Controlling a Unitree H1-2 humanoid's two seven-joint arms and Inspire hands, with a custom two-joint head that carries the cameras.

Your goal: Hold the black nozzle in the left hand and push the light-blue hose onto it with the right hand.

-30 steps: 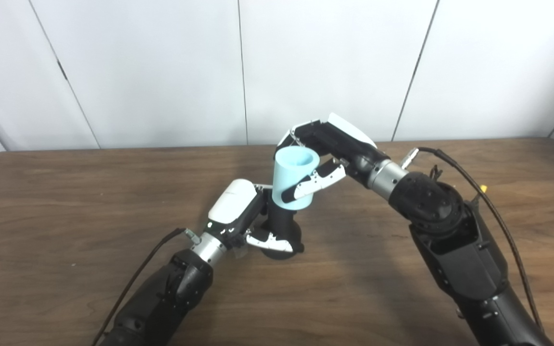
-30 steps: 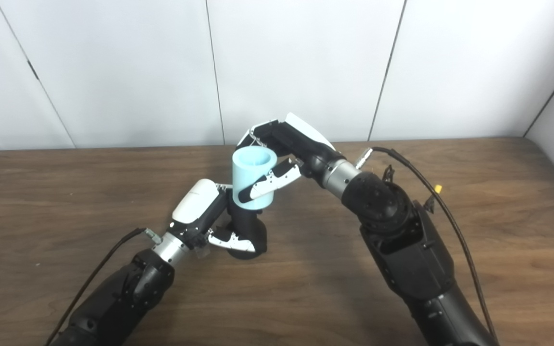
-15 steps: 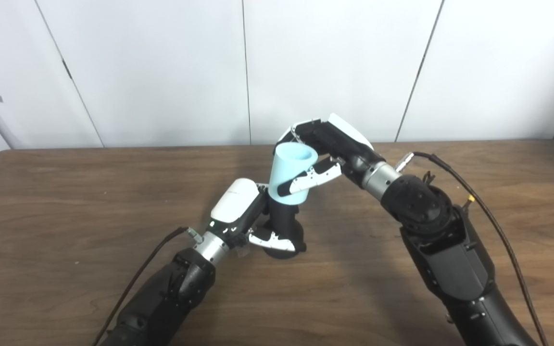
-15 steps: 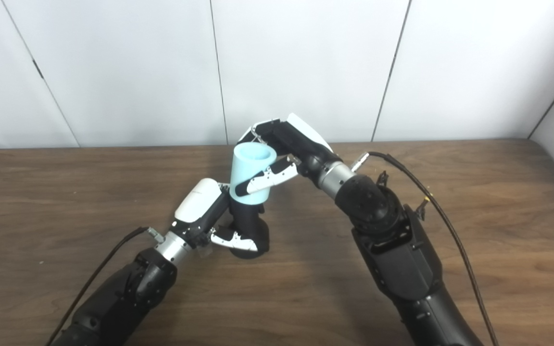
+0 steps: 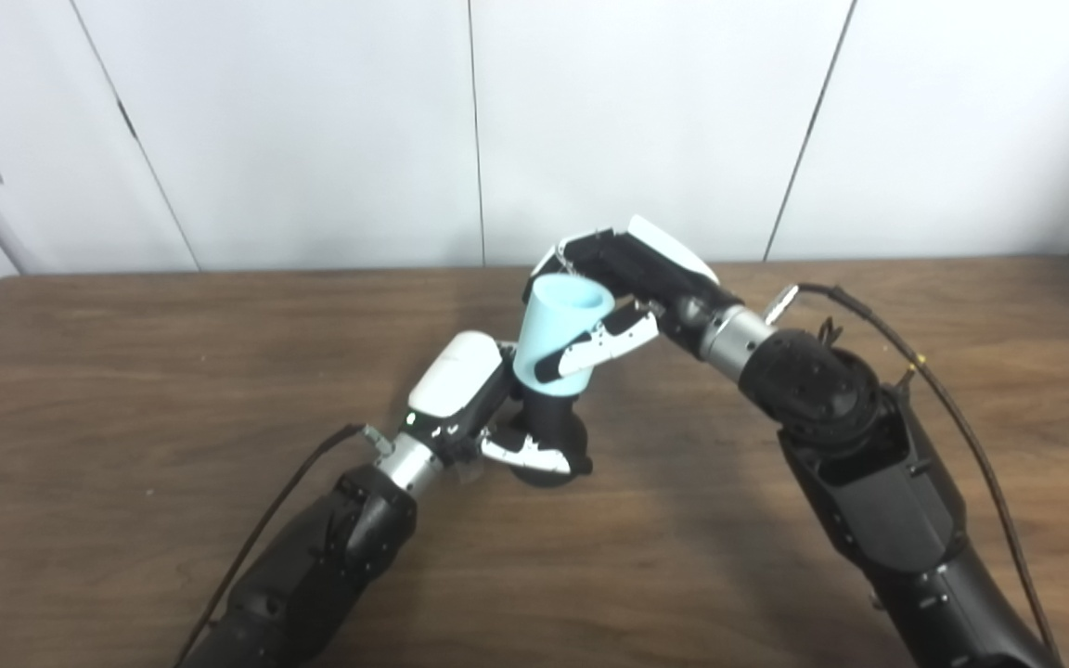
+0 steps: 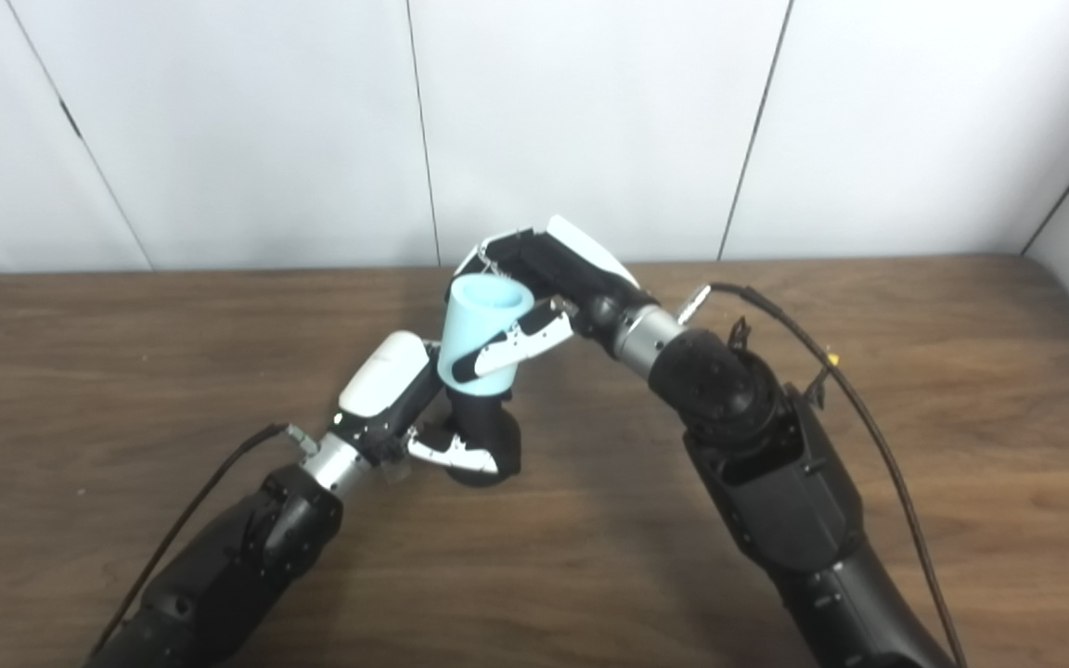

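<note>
Two parts joined already. Left robot hand (image 5: 470,408) grips black nozzle (image 5: 548,436); right robot hand (image 5: 618,297) wraps light-blue hose (image 5: 558,339), tilted on top. Push deeper left.

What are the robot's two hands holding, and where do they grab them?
The right hand grips the light-blue hose around its middle. The left hand grips the black nozzle at its lower body.

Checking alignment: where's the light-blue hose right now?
Mid-table, the light-blue hose sits tilted atop the black nozzle, gripped by the right hand.
</note>
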